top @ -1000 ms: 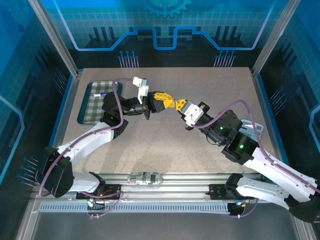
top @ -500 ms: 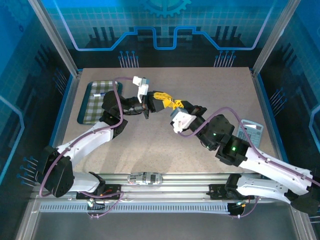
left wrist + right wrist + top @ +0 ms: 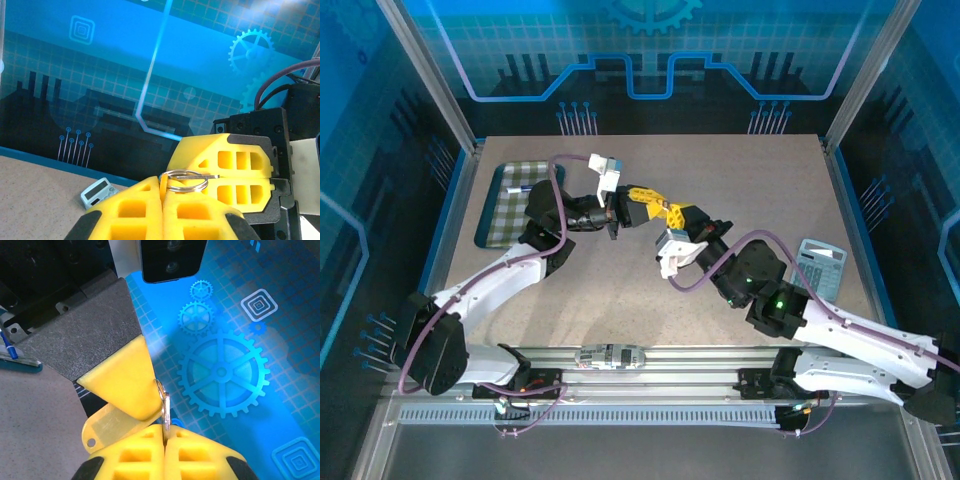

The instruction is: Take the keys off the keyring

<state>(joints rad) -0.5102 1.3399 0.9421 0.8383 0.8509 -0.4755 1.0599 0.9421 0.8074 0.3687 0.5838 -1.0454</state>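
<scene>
Left gripper [image 3: 656,206], right gripper [image 3: 674,214] tip-to-tip mid-air, both clamping keyring [image 3: 107,427].

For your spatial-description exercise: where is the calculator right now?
Top view: the calculator lies on the table's right side, just beside the right arm.

There are two yellow-fingered robot grippers, the left gripper [image 3: 658,206] and the right gripper [image 3: 678,218]. Between them are one silver wire split ring [image 3: 184,180] and one translucent yellow-orange keyring tag [image 3: 107,429]. One green-checked rectangular tray [image 3: 500,220] lies at ten o'clock and one pale blue-grey calculator [image 3: 817,264] at four o'clock.
</scene>
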